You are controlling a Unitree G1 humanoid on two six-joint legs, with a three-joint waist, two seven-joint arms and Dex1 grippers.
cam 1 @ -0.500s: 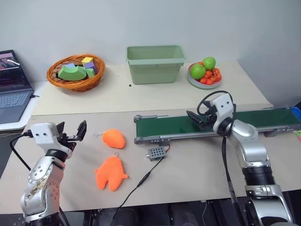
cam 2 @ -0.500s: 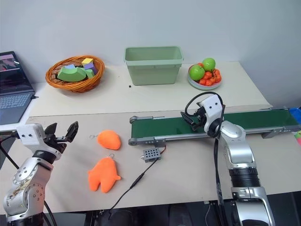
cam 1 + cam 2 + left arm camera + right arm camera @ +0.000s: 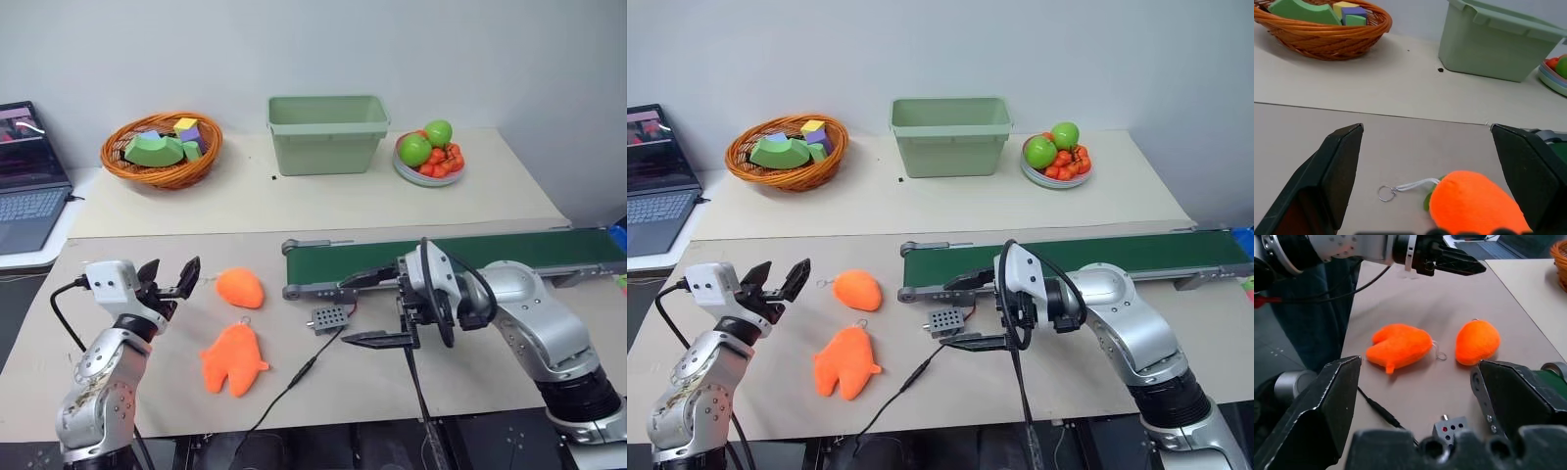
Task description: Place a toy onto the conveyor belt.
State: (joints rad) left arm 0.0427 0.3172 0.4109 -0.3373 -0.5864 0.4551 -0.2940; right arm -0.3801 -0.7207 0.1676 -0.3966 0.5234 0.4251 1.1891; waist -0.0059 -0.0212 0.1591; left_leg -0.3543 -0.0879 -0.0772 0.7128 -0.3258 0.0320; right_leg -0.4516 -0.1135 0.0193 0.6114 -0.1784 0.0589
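Now, operator, your lobed toy [image 3: 231,359] lies flat on the table [image 3: 411,392], untouched, near the front edge and well short of the conveyor belt [image 3: 460,255]; its stubby lobes point toward you, its loop away, so the long axis runs roughly front to back. The left gripper [image 3: 168,278] hangs with fingers spread wide and empty, aimed at the smooth oval toy [image 3: 239,288] just ahead of it; your plush sits nearer you and a little to the right of those fingers. The right gripper [image 3: 377,308] is likewise released and empty, turned leftward, with the toy well apart beyond the small grey box [image 3: 327,317]. The left arm looks nearer.
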